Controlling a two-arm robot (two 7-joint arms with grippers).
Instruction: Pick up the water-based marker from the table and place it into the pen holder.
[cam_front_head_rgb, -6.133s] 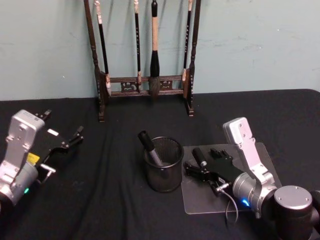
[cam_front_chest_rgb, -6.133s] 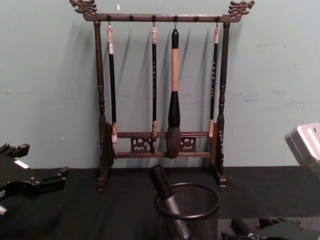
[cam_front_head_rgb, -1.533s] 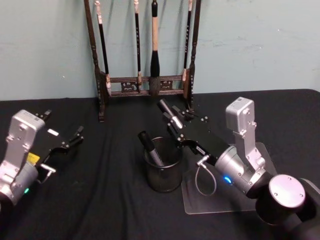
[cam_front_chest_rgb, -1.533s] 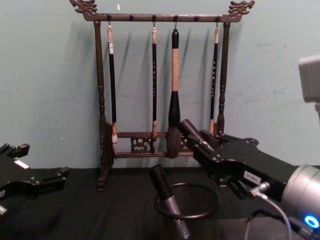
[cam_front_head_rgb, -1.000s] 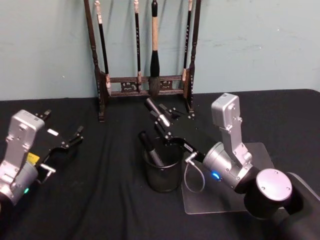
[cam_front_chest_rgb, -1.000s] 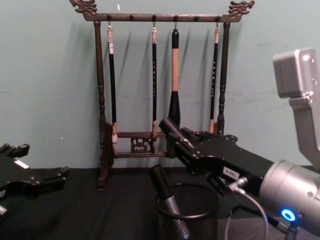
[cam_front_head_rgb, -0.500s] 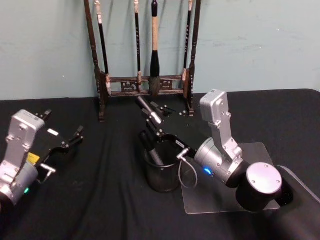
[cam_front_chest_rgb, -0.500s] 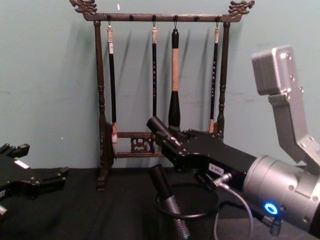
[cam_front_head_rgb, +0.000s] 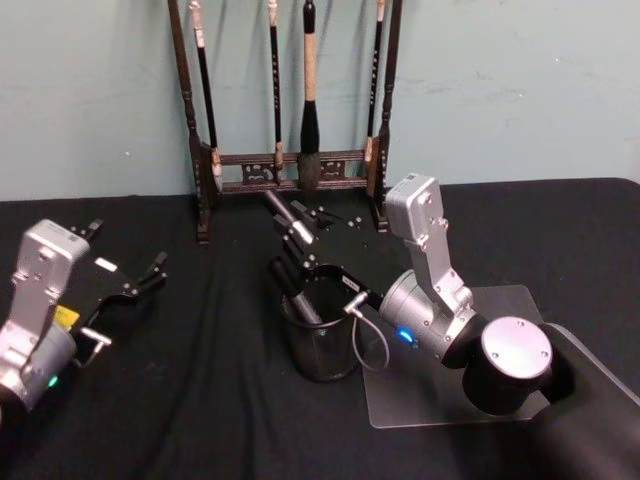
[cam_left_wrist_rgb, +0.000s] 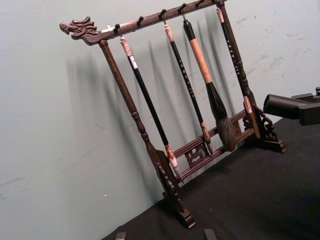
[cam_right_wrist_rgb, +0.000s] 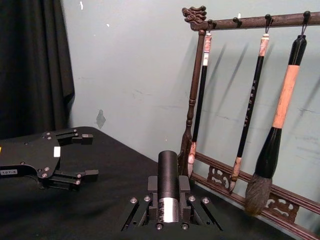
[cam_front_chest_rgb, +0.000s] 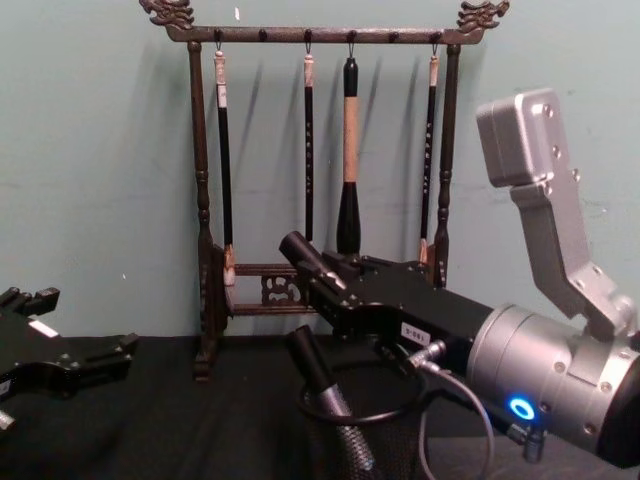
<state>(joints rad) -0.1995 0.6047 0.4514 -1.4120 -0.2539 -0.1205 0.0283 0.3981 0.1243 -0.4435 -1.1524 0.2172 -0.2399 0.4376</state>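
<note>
Your right gripper (cam_front_head_rgb: 296, 232) is clamped on the water-based marker (cam_front_head_rgb: 287, 221), holding it tilted in the air just above the rim of the pen holder (cam_front_head_rgb: 318, 345). Inside the holder you can see another marker (cam_front_head_rgb: 291, 292) leaning against its left side. Your left gripper (cam_front_head_rgb: 150, 272) rests with its fingers spread, well apart at the table's left.

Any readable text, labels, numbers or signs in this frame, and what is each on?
No text reads clearly.
White label on the right gripper body, chest view: too small to read.
White sticker on the left gripper, right wrist view: characters too blurred.
Markings along the thin hanging brushes on the brush rack: illegible.
</note>
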